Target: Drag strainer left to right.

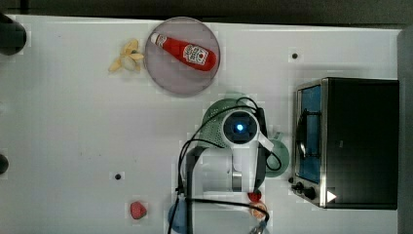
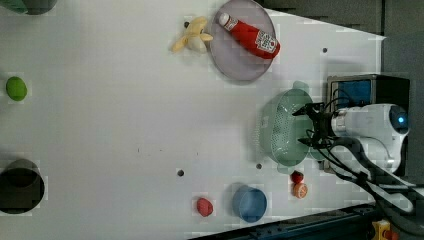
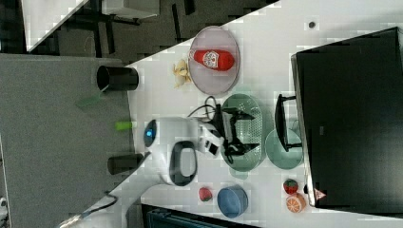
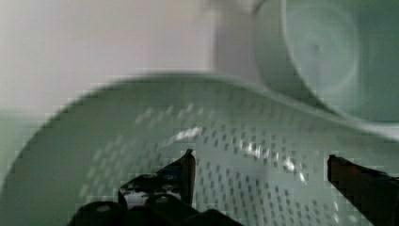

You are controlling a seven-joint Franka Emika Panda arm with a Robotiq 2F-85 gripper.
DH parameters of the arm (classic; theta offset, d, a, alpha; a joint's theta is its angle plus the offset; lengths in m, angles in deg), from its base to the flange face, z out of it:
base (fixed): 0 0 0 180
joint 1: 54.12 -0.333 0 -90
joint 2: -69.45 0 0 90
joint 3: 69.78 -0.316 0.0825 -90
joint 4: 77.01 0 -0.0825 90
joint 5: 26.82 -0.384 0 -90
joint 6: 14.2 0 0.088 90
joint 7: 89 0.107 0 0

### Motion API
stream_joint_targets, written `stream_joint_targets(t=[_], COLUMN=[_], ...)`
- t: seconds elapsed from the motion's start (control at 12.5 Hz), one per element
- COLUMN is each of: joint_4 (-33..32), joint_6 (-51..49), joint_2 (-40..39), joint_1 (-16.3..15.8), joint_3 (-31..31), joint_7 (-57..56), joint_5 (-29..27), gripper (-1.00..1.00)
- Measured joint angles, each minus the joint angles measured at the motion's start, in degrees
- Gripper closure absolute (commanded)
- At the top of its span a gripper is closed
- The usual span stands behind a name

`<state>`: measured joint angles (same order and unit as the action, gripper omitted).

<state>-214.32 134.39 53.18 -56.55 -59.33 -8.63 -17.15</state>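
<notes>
We read this as the retreat after the drag: the gripper (image 3: 242, 130) hangs over the strainer (image 3: 254, 128), which sits on the white table (image 1: 73, 122) in front of the toaster oven (image 1: 360, 141), with the round mint mug (image 3: 284, 149) just beside it on the oven side. In the top view the strainer lies a little right of centre, below the plate (image 1: 165, 73) that carries the ketchup bottle (image 1: 184, 50), and most of it is covered by the arm. In the wrist view we look straight down into the perforated basin, with the two dark fingers (image 4: 181, 172) spread wide over the holes and nothing between them. So the hand is released and empty; we cannot tell whether the tips still touch the plastic or hover just above it (the left view suggests they are at about rim level). The next move, as we judge it, calls for withdrawing the open gripper and leaving the strainer where it stands. The mug is close enough that a careless sweep could knock it.
</notes>
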Motion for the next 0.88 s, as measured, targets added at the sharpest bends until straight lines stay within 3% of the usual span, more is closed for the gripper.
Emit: stream_joint_targets(t=[0.24,0.56,0.88], joint_4=[1.3,7.2,12.5], joint_6=[-13.6,-28.7,-44.3], joint_2=[9.6,23.2,35.1], joint_1=[-1.2,-1.3,-2.1], joint_3=[-1.8,-4.7,-4.1], joint_7=[-8.1,-19.9,-27.1], joint_5=[-0.7,-7.6,-7.8], gripper=[-1.0,-1.0,-1.0])
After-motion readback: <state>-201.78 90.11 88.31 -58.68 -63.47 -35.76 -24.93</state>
